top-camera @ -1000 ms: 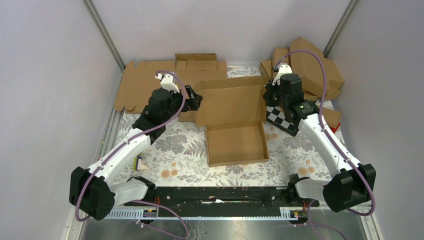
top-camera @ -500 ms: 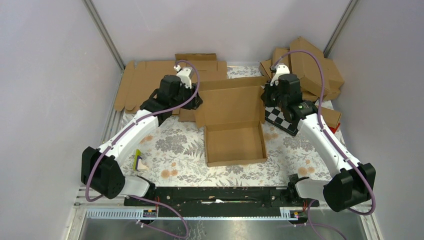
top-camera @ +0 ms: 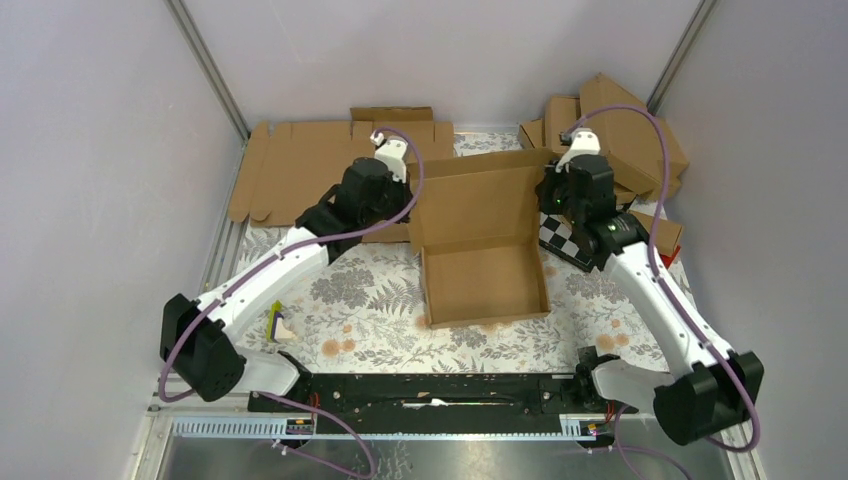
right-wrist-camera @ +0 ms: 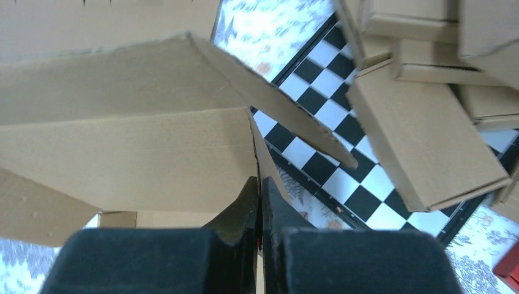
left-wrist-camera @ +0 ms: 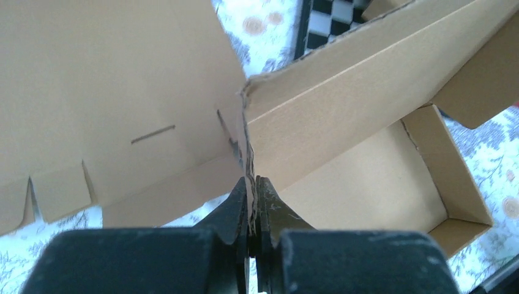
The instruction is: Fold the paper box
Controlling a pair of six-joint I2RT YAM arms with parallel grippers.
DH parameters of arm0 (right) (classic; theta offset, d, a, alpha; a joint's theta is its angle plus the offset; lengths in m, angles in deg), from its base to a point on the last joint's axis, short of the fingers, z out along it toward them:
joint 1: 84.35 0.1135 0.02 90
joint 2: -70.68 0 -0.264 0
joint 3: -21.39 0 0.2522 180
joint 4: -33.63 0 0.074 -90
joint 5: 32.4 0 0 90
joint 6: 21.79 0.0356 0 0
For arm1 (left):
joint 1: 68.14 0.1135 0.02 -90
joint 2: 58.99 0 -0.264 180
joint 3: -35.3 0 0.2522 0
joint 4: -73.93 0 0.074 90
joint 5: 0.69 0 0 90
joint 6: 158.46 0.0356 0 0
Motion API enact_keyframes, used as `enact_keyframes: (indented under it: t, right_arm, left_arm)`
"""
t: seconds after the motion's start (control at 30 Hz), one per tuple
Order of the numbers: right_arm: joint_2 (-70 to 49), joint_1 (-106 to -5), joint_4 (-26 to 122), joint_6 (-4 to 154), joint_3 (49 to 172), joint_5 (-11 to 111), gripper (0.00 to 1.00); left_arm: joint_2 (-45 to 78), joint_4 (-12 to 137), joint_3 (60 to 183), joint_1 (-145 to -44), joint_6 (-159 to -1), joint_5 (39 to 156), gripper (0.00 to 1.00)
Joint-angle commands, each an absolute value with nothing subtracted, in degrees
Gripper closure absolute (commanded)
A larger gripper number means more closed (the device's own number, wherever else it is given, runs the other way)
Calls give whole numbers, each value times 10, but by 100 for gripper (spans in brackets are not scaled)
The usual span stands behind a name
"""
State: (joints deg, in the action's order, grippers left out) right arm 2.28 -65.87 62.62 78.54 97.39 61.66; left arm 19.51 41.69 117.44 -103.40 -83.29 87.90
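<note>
The paper box [top-camera: 485, 285] is a brown cardboard tray on the floral mat, with its lid panel [top-camera: 478, 200] standing up behind it. My left gripper [top-camera: 409, 198] is at the lid's left edge. In the left wrist view, my left gripper [left-wrist-camera: 252, 187] is shut on the thin edge of the lid's side flap [left-wrist-camera: 247, 131]. At the lid's right edge is my right gripper [top-camera: 548, 196]. The right wrist view shows my right gripper [right-wrist-camera: 259, 184] shut on the box's right side flap [right-wrist-camera: 262, 153].
Flat cardboard sheets [top-camera: 310, 160] lie at the back left. A pile of folded boxes [top-camera: 625, 130] sits at the back right, above a checkered board [top-camera: 562, 240]. A small yellow-green item [top-camera: 277, 324] lies near the left arm's base. Grey walls stand close on both sides.
My left arm swung right to the lid's left edge and its jaws closed on the flap. The box and my right gripper shifted slightly right.
</note>
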Motion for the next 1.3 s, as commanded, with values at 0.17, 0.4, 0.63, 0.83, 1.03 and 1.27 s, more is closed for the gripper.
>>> enact_keyframes:
  t: [0.17,0.4,0.63,0.83,1.03,1.27]
  right_arm:
    - [159,-647,431,891,881,648,100]
    - [131,-642,368,929,867,638,100]
    - [40,-577,278,919,907,687,100]
    - [-50,-544,281,895,978,720,100]
    - [-87,-520,216,875,930,763,100]
    - [-118,-478,140,873,874,834,100]
  left_arm:
    - [120,679,1135,-1120,-860,737,100]
    - [128,641,1173,-1118,-846,659,100]
    - [126,647,1199,-1066,-843,644,100]
    - [166,579,1239,-1017,-852,653,100]
    - [146,642,1136,-996,-875,647,100]
    - [139,706,1035,-996,-974,644,100]
